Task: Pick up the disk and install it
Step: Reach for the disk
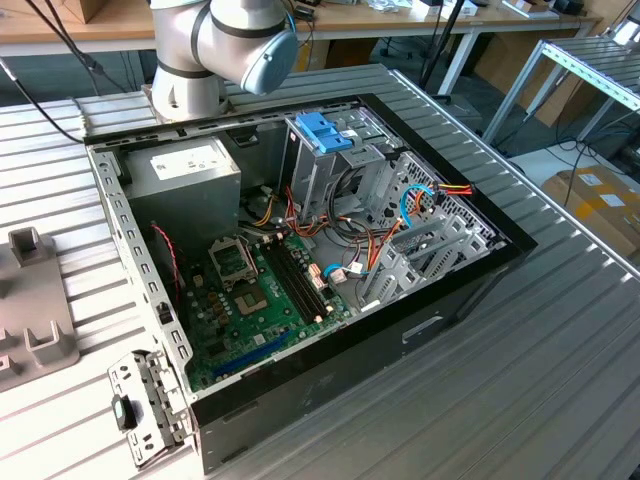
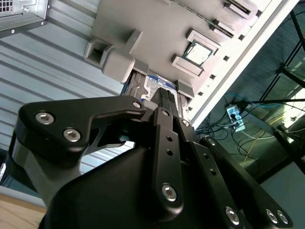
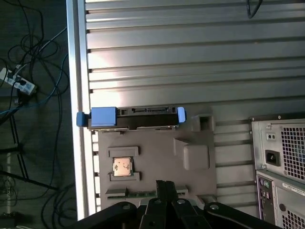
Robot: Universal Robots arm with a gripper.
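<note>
The disk [image 3: 133,117] stands on its edge in a slot of a grey fixture [image 3: 200,181], its dark body with blue tabs at both ends. In the second wrist view its blue-labelled face [image 2: 153,84] peeks out behind the fingers. My gripper [image 3: 165,185] hangs above the fixture, apart from the disk, with its black fingers [image 2: 164,98] pressed together and nothing between them. The open computer case [image 1: 300,250] lies on the slatted table.
A processor chip [image 3: 122,167] rests in a pocket of the fixture beside the disk. The case's back panel [image 3: 281,157] sits close to the fixture. A blue latch piece [image 1: 325,130] tops the drive cage inside the case. Cables lie on the floor [image 3: 28,86] past the table's edge.
</note>
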